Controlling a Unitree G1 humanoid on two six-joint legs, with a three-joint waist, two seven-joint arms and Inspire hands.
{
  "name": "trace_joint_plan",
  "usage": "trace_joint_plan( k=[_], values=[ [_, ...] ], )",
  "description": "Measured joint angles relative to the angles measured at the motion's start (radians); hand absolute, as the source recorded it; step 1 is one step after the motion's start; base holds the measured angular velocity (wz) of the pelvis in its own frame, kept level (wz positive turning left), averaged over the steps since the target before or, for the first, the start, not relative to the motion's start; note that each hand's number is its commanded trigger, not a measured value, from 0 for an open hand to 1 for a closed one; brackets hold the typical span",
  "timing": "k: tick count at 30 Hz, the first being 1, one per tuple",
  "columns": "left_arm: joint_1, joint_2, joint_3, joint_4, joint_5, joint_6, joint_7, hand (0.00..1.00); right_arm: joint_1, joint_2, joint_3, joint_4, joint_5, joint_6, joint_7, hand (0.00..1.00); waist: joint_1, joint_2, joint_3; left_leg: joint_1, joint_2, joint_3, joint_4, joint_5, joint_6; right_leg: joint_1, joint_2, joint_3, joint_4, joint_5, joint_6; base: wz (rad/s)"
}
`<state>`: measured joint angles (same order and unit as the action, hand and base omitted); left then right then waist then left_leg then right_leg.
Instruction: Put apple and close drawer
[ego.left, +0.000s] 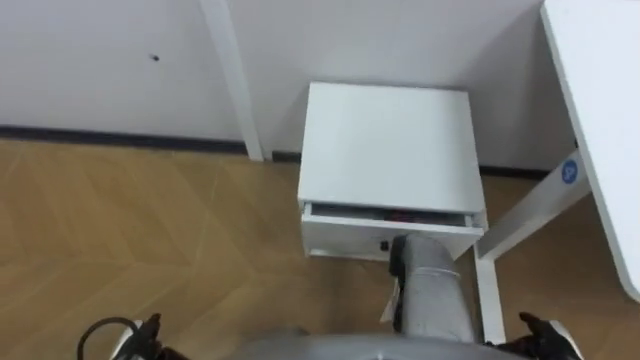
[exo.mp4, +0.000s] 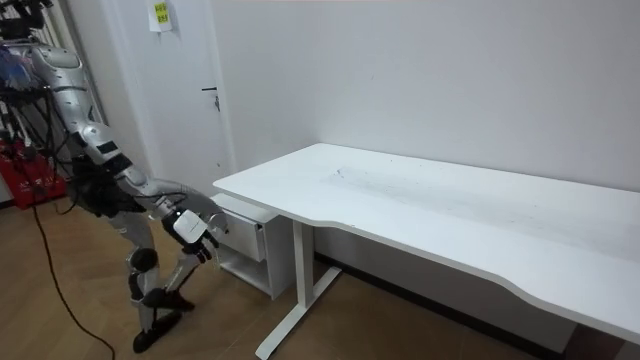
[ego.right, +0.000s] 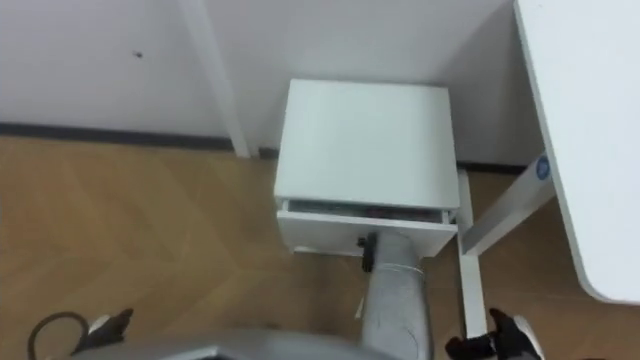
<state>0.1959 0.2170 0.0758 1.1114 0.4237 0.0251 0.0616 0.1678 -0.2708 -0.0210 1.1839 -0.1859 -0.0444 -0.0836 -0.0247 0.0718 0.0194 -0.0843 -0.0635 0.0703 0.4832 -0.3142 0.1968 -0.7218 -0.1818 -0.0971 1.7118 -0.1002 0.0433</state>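
Drawer (ego.left: 340, 236), white and flat-fronted, is the top one of a low white box-shaped cabinet (ego.left: 385, 140). The robot's grey knee is at the middle of its front panel, beside a small dark knob. The knee is seen from above, so I cannot tell whether it touches the panel. The drawer stands slightly out, with a narrow dark slit under the cabinet's top; what lies inside cannot be made out. Just right of the cabinet a slanting white leg (ego.left: 530, 212) carries a broad white desk (ego.left: 600, 90). Around them lies a herringbone wooden floor (ego.left: 150, 230). In the room view the robot stands before the cabinet.
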Motion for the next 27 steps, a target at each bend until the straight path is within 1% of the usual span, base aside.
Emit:
trace_joint_plan(
  k=[1,2,3,4,5,6,7,8,9,10,11,12,13,14,16,18,19,20,21,22,23,25,27],
  values=[
    [0.024,0.001,0.002,-0.002,0.0,0.001,0.003,0.0,-0.002,0.002,0.0,0.0,0.011,0.023,-0.003,0.0,0.0,-0.008,-0.0001,0.003,-0.004,-0.002,-0.007,-0.001,-0.026,0.098,0.008,-0.006,-0.224,-0.007,0.01,0.0],
    [0.039,0.0,0.002,-0.002,0.001,0.003,0.006,0.0,-0.003,0.003,-0.001,0.0,0.011,0.033,-0.006,0.0,0.0,-0.015,0.0005,0.007,-0.008,-0.001,-0.016,0.0,-0.054,0.161,0.013,-0.009,-0.354,-0.011,0.011,-0.04],
    [0.065,-0.004,0.001,0.0,-0.001,0.015,0.011,0.0,-0.004,0.005,-0.001,-0.004,0.011,0.049,-0.014,0.0,0.001,-0.031,-0.0032,0.022,-0.021,0.0,-0.059,0.013,-0.13,0.285,0.032,-0.011,-0.626,-0.021,0.007,-0.06],
    [0.083,-0.006,-0.002,0.002,-0.005,0.022,0.016,0.0,-0.005,0.013,-0.004,-0.005,0.014,0.058,-0.03,0.0,0.006,-0.068,-0.0232,0.036,-0.036,-0.003,-0.099,0.036,-0.211,0.391,0.038,-0.015,-0.86,-0.031,0.001,0.09],
    [0.076,0.002,-0.006,-0.002,-0.012,0.021,0.019,0.0,-0.008,0.019,-0.01,-0.007,0.016,0.057,-0.04,0.0,0.006,-0.083,-0.0187,0.001,-0.03,-0.008,-0.043,0.021,-0.167,0.42,0.032,-0.026,-0.93,-0.045,0.016,0.28],
    [0.05,0.015,-0.021,-0.025,-0.022,0.019,0.031,0.0,-0.019,0.023,-0.03,-0.006,0.023,0.055,-0.048,0.0,0.016,-0.081,-0.0006,-0.083,-0.007,-0.021,0.076,-0.048,-0.088,0.442,0.027,-0.029,-1.002,-0.072,0.056,-0.04],
    [0.051,0.015,-0.01,-0.02,-0.04,0.023,0.046,0.0,-0.032,0.03,-0.041,0.005,0.029,0.06,-0.046,0.0,0.056,-0.109,-0.0062,-0.094,-0.022,-0.005,0.091,-0.06,-0.083,0.492,0.03,0.005,-1.111,-0.089,0.065,-0.24],
    [0.054,0.009,-0.002,-0.016,-0.044,0.023,0.046,0.0,-0.032,0.032,-0.041,0.004,0.032,0.055,-0.044,0.0,0.061,-0.115,-0.0104,-0.08,-0.02,-0.002,0.074,-0.059,-0.089,0.531,0.039,0.001,-1.167,-0.089,0.064,-0.4],
    [0.054,0.001,0.001,-0.013,-0.052,0.02,0.046,0.0,-0.032,0.035,-0.041,0.004,0.033,0.044,-0.043,0.0,0.065,-0.124,-0.0145,-0.04,-0.019,-0.002,0.017,-0.04,-0.12,0.601,0.054,-0.008,-1.259,-0.089,0.06,-0.1],
    [0.052,-0.005,0.001,-0.014,-0.058,0.018,0.049,0.0,-0.036,0.035,-0.044,0.005,0.038,0.036,-0.043,0.0,0.064,-0.127,-0.0171,-0.004,-0.018,-0.003,-0.046,-0.017,-0.148,0.651,0.076,-0.024,-1.333,-0.078,0.044,-0.05],
    [0.051,-0.007,0.001,-0.014,-0.058,0.017,0.053,0.0,-0.04,0.035,-0.045,0.005,0.041,0.03,-0.043,0.0,0.06,-0.127,-0.0171,0.011,-0.018,-0.003,-0.074,-0.006,-0.146,0.671,0.089,-0.028,-1.364,-0.067,0.03,-0.06],
    [0.048,-0.01,0.001,-0.014,-0.058,0.019,0.063,0.0,-0.046,0.036,-0.046,0.011,0.043,0.015,-0.043,0.0,0.056,-0.127,-0.0184,0.034,-0.018,-0.001,-0.123,0.015,-0.133,0.703,0.103,-0.047,-1.427,-0.051,0.013,-0.12],
    [0.047,-0.009,0.002,-0.015,-0.058,0.02,0.074,0.0,-0.048,0.041,-0.045,0.019,0.044,0.01,-0.043,0.0,0.056,-0.127,-0.0202,0.055,-0.018,0.005,-0.157,0.027,-0.13,0.732,0.106,-0.041,-1.479,-0.036,0.014,-0.14],
    [0.047,-0.009,0.003,-0.015,-0.058,0.021,0.08,0.0,-0.047,0.045,-0.044,0.022,0.044,0.01,-0.042,0.0,0.056,-0.128,-0.02,0.062,-0.019,0.007,-0.17,0.033,-0.125,0.744,0.107,-0.041,-1.498,-0.033,0.017,-0.11],
    [0.04,-0.012,0.029,-0.031,-0.055,0.031,0.086,0.0,-0.05,0.063,-0.044,0.07,0.029,0.0,-0.034,0.0,0.053,-0.128,-0.0206,0.088,-0.018,0.007,-0.2,0.052,-0.112,0.774,0.114,-0.041,-1.534,-0.036,0.019,-0.05],
    [0.033,-0.017,0.04,-0.035,-0.038,0.038,0.085,0.0,-0.053,0.072,-0.044,0.11,0.028,0.001,-0.03,0.0,0.053,-0.128,-0.0209,0.104,-0.018,0.008,-0.213,0.068,-0.104,0.787,0.116,-0.042,-1.545,-0.04,0.016,-0.08],
    [0.036,-0.02,0.04,-0.052,-0.036,0.042,0.084,0.0,-0.052,0.073,-0.044,0.123,0.028,0.001,-0.027,0.0,0.05,-0.125,-0.0197,0.115,-0.015,0.008,-0.221,0.07,-0.103,0.792,0.119,-0.041,-1.544,-0.045,0.012,-0.08],
    [0.037,-0.021,0.04,-0.062,-0.036,0.042,0.085,0.0,-0.052,0.072,-0.044,0.13,0.028,0.002,-0.027,0.0,0.05,-0.123,-0.0209,0.119,-0.014,0.008,-0.226,0.071,-0.102,0.794,0.12,-0.041,-1.544,-0.049,0.009,-0.07],
    [0.037,-0.021,0.039,-0.075,-0.036,0.041,0.085,0.0,-0.051,0.072,-0.042,0.137,0.028,0.003,-0.027,0.0,0.051,-0.121,-0.0195,0.126,-0.01,0.008,-0.234,0.071,-0.101,0.798,0.125,-0.042,-1.544,-0.053,0.003,-0.06],
    [0.034,-0.021,0.038,-0.078,-0.037,0.04,0.084,0.0,-0.049,0.073,-0.042,0.137,0.029,0.008,-0.027,0.0,0.048,-0.116,-0.0173,0.134,-0.004,0.008,-0.242,0.071,-0.101,0.802,0.132,-0.042,-1.545,-0.053,0.003,-0.05],
    [0.033,-0.021,0.038,-0.079,-0.037,0.04,0.084,0.0,-0.049,0.073,-0.041,0.136,0.03,0.011,-0.027,0.0,0.045,-0.115,-0.0174,0.138,-0.001,0.008,-0.247,0.071,-0.101,0.804,0.134,-0.043,-1.546,-0.053,0.003,-0.03],
    [0.031,-0.024,0.037,-0.079,-0.037,0.04,0.083,0.0,-0.049,0.072,-0.04,0.135,0.032,0.016,-0.026,0.0,0.033,-0.112,-0.0167,0.145,0.005,0.008,-0.252,0.071,-0.101,0.808,0.142,-0.042,-1.546,-0.058,-0.006,0.0],
    [0.032,-0.03,0.038,-0.078,-0.036,0.041,0.083,0.0,-0.049,0.072,-0.041,0.133,0.033,0.021,-0.026,0.0,0.031,-0.107,-0.0159,0.15,0.011,0.009,-0.259,0.071,-0.101,0.808,0.148,-0.041,-1.545,-0.06,-0.009,-0.04]
  ],
)
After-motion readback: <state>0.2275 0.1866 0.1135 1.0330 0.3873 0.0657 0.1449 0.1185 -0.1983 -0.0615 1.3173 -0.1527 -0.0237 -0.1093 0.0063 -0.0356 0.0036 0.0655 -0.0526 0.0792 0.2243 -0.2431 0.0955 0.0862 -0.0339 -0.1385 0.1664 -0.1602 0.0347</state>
